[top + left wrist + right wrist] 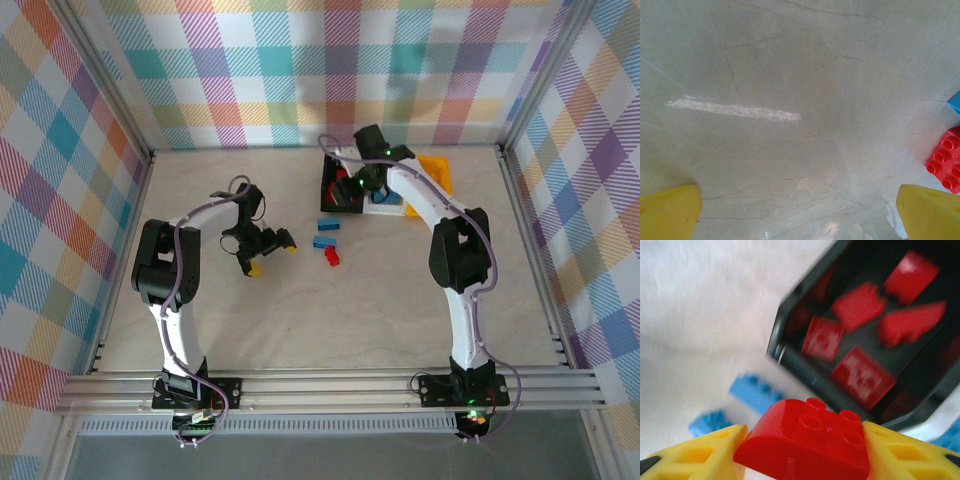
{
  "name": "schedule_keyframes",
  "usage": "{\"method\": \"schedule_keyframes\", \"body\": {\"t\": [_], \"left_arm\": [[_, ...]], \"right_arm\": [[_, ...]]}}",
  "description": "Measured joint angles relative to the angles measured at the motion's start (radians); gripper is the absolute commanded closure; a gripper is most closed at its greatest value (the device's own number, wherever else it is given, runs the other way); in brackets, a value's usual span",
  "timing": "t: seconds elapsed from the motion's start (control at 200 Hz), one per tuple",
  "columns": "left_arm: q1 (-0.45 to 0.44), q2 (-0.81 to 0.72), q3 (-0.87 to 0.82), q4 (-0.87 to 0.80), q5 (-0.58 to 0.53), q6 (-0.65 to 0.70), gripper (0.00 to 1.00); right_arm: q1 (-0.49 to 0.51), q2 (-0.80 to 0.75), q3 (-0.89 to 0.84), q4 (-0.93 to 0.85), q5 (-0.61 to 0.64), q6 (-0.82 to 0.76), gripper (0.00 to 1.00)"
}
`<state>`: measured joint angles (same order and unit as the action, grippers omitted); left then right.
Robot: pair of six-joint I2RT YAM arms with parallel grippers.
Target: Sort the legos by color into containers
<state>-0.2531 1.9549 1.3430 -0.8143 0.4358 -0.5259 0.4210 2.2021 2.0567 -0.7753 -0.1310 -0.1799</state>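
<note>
Three small open-top plastic bins sit in a cluster in the upper middle of the top view: a black bin [328, 186] on the left, a white bin [382, 208] just right of it and a yellow-orange bin [437, 172] at the far right.

The right tool [805, 452] pinches one red rounded studded brick [810, 432] between its two yellow fingers [705, 455], at the bottom of the right wrist frame. Above it the black bin takes the upper right of that frame. Five red bricks [857, 305] can be counted inside it; the picture is blurred, and darker red patches near the bin's wall cannot be told apart.

Two blue studded bricks [325, 232] lie on the pale bench [350, 320] below the black bin, one just below the other. One loose red brick [333, 258] lies just below them.

The left tool [272, 257] stands left of these three bricks, spread wide with nothing between its fingers. In the left wrist view its two yellow fingertips [667, 212] sit in the bottom corners, with bare bench between them. The loose red brick is at the right edge, with a blue corner above it.
</note>
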Motion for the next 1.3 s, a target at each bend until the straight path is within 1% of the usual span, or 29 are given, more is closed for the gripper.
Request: {"method": "schedule_keyframes", "body": {"t": [0.05,0.125,0.2,0.275,0.385,0.535,0.615,0.69,0.765,0.85,0.96,1.05,1.11,1.3], "left_arm": [[0.0,0.0,0.0,-0.003,0.0,0.0,0.0],[0.0,0.0,0.0,-0.014,-0.002,0.001,0.0],[0.0,0.0,0.0,-0.026,-0.003,0.004,0.0],[0.0,0.0,0.0,-0.033,-0.003,0.007,0.0],[0.0,-0.001,0.001,-0.051,-0.003,0.015,0.0],[0.0,-0.001,0.018,-0.056,-0.003,0.022,0.0],[0.0,0.0,0.035,-0.056,-0.003,0.023,0.0],[0.0,0.0,0.048,-0.055,-0.003,0.022,0.0],[0.0,0.0,0.055,-0.049,-0.002,0.022,0.0],[0.0,0.001,0.055,-0.047,-0.002,0.021,0.0],[0.0,0.001,0.052,-0.036,0.0,0.016,0.0],[0.0,0.001,0.042,-0.017,0.001,0.01,0.0],[0.0,0.001,0.034,-0.014,0.001,0.007,0.0],[0.0,0.001,0.002,0.002,0.0,-0.002,0.0]], "right_arm": [[-0.011,0.043,0.072,-0.002,0.002,0.0,0.44],[-0.026,0.119,0.165,0.0,0.011,0.0,0.4],[-0.035,0.184,0.214,0.006,0.019,0.001,0.34],[-0.045,0.237,0.233,0.019,0.031,-0.004,0.31],[-0.047,0.241,0.26,0.046,0.036,-0.004,0.3],[-0.047,0.237,0.249,0.06,0.038,-0.013,0.3],[-0.042,0.187,0.164,0.069,0.036,-0.015,0.3],[-0.036,0.095,0.018,0.081,0.029,-0.016,0.29],[-0.013,-0.028,-0.148,0.081,0.024,-0.016,0.28],[0.047,-0.181,-0.336,0.07,0.008,-0.013,0.26],[0.139,-0.297,-0.489,0.073,-0.031,-0.001,0.26],[0.212,-0.314,-0.561,0.077,-0.054,0.008,0.26],[0.241,-0.3,-0.582,0.076,-0.054,0.008,0.26],[0.253,-0.253,-0.589,0.091,-0.029,0.023,0.27]]}}
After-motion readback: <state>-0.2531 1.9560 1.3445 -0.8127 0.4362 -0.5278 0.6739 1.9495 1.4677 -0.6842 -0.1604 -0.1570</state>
